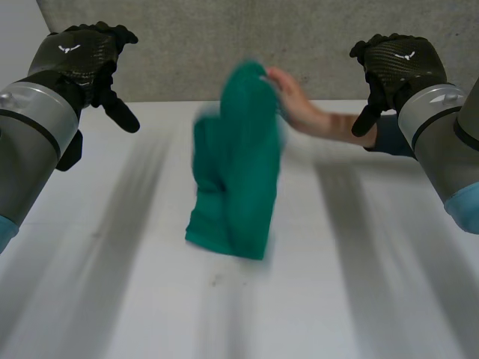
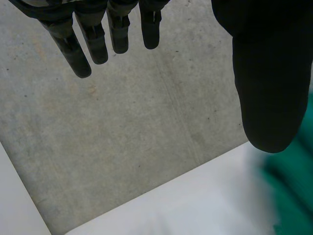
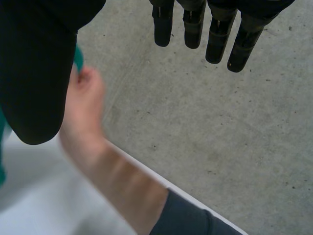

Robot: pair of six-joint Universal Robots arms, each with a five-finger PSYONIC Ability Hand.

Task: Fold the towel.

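**Green towel held up by a person between two raised, empty robot hands**

Head view. The green towel (image 1: 236, 179) hung bunched and upright over the middle of the white table (image 1: 359, 292). A person's hand (image 1: 290, 96) pinched its upper end. The lower end lay at the table surface, though motion blur hid whether it rested there. The person's forearm (image 1: 340, 123) reached in from the robot's right side, passing just below the right hand (image 1: 400, 63). The left hand (image 1: 82, 56) was raised above the far left part of the table, well apart from the towel. The right hand stood likewise raised at the far right. Neither touched the cloth. A grey concrete surface (image 1: 187, 45) lay beyond the table's far edge.

Left wrist view. The fingers (image 2: 78, 56) of the left hand were straight and spread, with the thumb (image 2: 269, 93) set wide apart from them. The hand held nothing. A blurred part of the towel (image 2: 293, 191) appeared beyond the thumb, above the table (image 2: 186, 205).

Right wrist view. The right hand's fingers (image 3: 215, 41) were straight and its thumb (image 3: 34, 78) stood wide of them, so this hand was also empty. The person's hand (image 3: 85, 110) lay just beside the thumb, with a sliver of green towel (image 3: 78, 58) at its fingertips. The forearm (image 3: 124, 188) ended in a dark sleeve (image 3: 188, 220).
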